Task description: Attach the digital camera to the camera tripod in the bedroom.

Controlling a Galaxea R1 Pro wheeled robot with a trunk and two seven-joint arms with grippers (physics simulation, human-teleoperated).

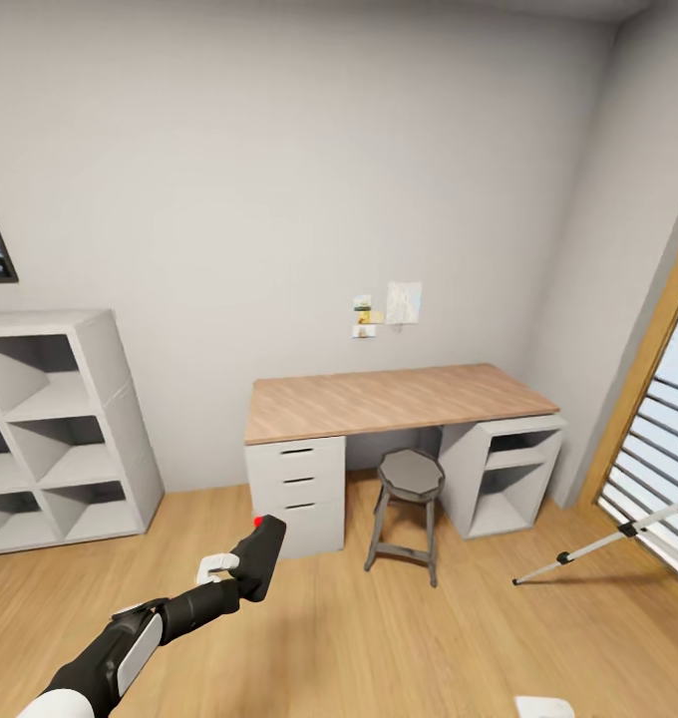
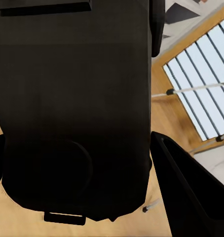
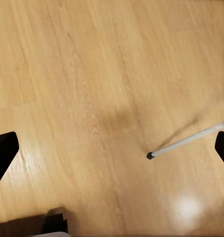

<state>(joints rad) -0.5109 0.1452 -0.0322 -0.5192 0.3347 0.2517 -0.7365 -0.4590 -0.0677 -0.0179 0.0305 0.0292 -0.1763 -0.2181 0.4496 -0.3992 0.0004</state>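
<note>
My left gripper (image 1: 241,576) is shut on the digital camera (image 1: 262,550), a matte-black box with a red button on top, held out over the wood floor in front of the desk drawers. In the left wrist view the camera's black body (image 2: 77,108) sits between the dark fingers (image 2: 191,192). One silver leg of the camera tripod (image 1: 608,541) slants down to the floor at the right, by the window; its head is out of view. My right gripper (image 3: 113,153) is open above bare floor, and a tripod leg (image 3: 183,143) with a black foot lies ahead of it.
A wood-topped desk (image 1: 399,399) with grey drawers stands against the back wall, with a dark stool (image 1: 409,509) in front of it. A grey cube shelf (image 1: 55,429) is at the left. The wood-framed window with a railing (image 1: 658,439) is at the right.
</note>
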